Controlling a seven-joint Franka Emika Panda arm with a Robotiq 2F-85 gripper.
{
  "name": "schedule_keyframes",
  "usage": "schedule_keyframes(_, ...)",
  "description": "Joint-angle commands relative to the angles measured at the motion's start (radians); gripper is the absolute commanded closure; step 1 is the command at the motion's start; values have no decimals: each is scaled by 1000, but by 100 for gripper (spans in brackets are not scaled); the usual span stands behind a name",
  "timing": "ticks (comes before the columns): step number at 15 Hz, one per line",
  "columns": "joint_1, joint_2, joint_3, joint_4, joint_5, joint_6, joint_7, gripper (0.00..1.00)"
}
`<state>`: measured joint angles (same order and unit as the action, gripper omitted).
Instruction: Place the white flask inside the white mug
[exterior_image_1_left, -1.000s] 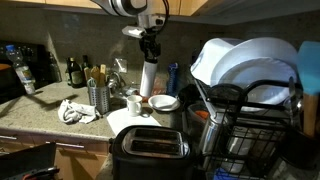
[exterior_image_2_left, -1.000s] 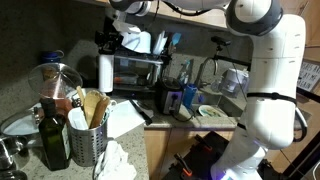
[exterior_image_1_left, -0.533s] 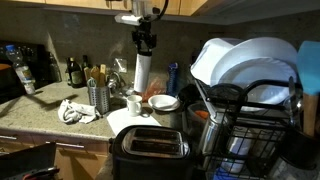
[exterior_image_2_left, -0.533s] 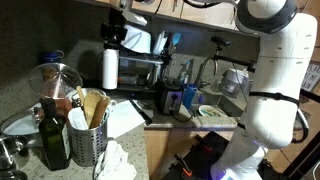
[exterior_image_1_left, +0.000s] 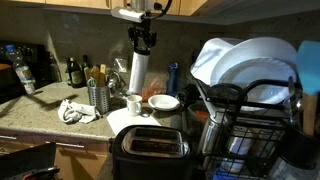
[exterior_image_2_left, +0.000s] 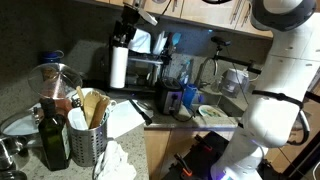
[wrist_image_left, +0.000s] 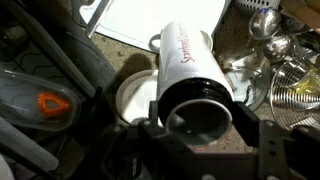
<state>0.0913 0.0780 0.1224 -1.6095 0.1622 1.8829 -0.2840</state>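
The robot's fingers (exterior_image_1_left: 141, 46) clamp the dark top end of the white flask (exterior_image_1_left: 139, 70), which hangs upright above the counter (exterior_image_1_left: 40, 116). Its lower end is poised just over the white mug (exterior_image_1_left: 133, 102). Gripping it by the cap leaves the whole slim body free to go down into the mug, and the vertical hold appears meant to line the flask's base up with the opening. The flask is not yet inside. It is clear of the shallow white bowl (exterior_image_1_left: 164, 102) beside the mug and of the perforated utensil cup (exterior_image_1_left: 98, 97) nearby. In the wrist view, the flask (wrist_image_left: 195, 65) shows as a smooth white cylinder. Red lettering runs along its side, and a glossy dark round cap sits between the closed fingers.
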Motion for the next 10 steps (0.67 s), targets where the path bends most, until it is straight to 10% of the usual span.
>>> schedule_keyframes(1, -12, -58, -8, -84, 47, 6, -109, 51)
schedule_keyframes(10, 5, -33, 5, -134, 84, 84, -241, 51)
